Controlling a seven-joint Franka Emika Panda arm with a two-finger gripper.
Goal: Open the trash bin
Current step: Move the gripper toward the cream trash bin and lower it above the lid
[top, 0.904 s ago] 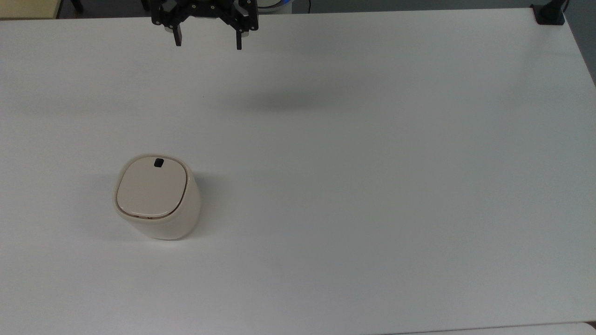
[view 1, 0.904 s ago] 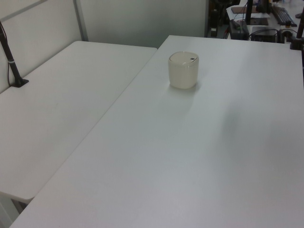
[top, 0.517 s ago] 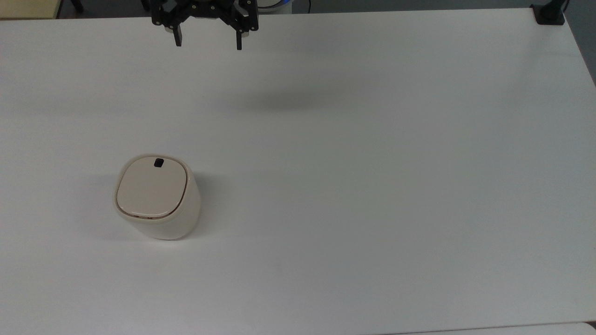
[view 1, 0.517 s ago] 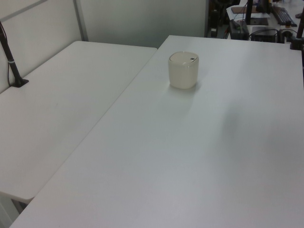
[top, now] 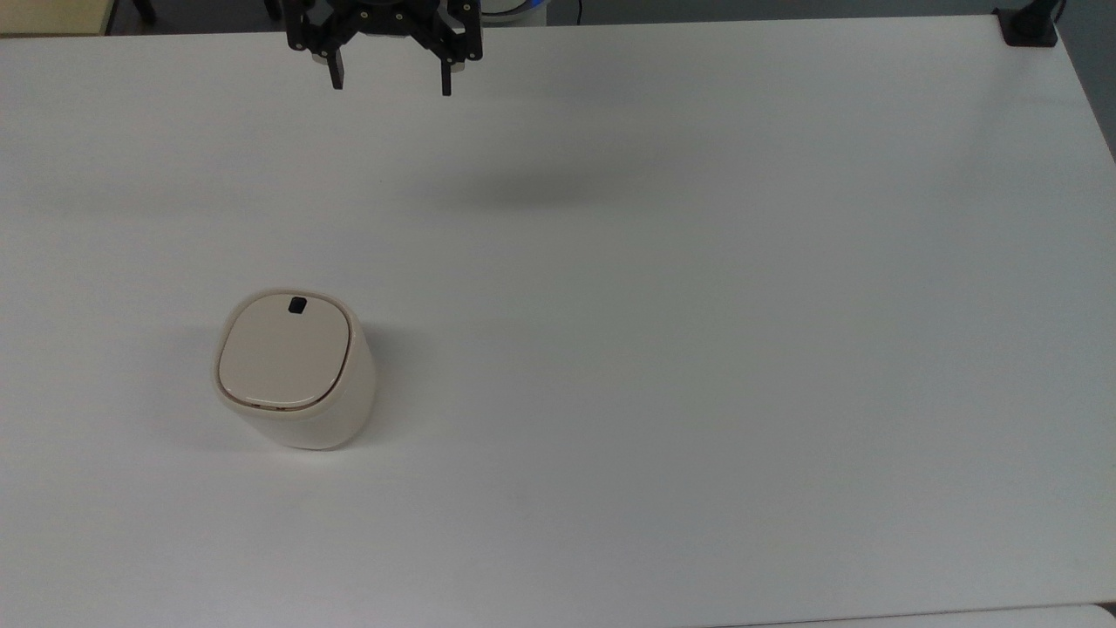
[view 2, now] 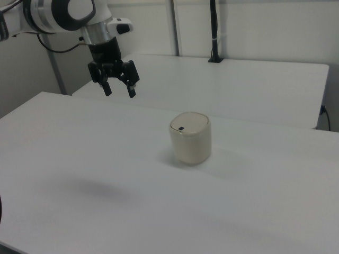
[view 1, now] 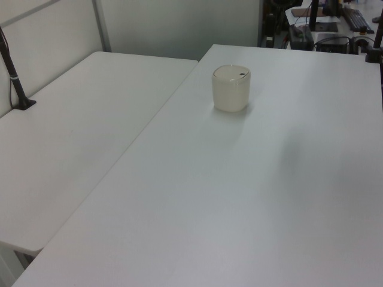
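- Above the white table (top: 697, 262), near its far edge in the top view, the gripper (top: 391, 85) is seen pointing downward, its two black fingers (top: 335, 77) spread wide apart with nothing held between them.
- In the right view, the gripper (view 2: 119, 91) is shown raised well clear of the tabletop, carried by the white and black arm (view 2: 63, 16) that enters from the right view's upper left.
- Well apart from the gripper, below it and slightly toward the top view's left, the trash bin (top: 295, 371) is found standing upright on the table.
- The bin's flat lid (top: 283, 351) is seen lying closed and flush with the rim.
- The small black button (top: 297, 304) is placed at the lid edge that faces the gripper.
- In the right view, the trash bin (view 2: 190, 137) is located down and toward the right view's right of the gripper.
- In the left view, the trash bin (view 1: 230, 88) is seen on the far part of the table.
- A soft shadow (top: 532, 187) is cast on the table toward the top view's right of the gripper.
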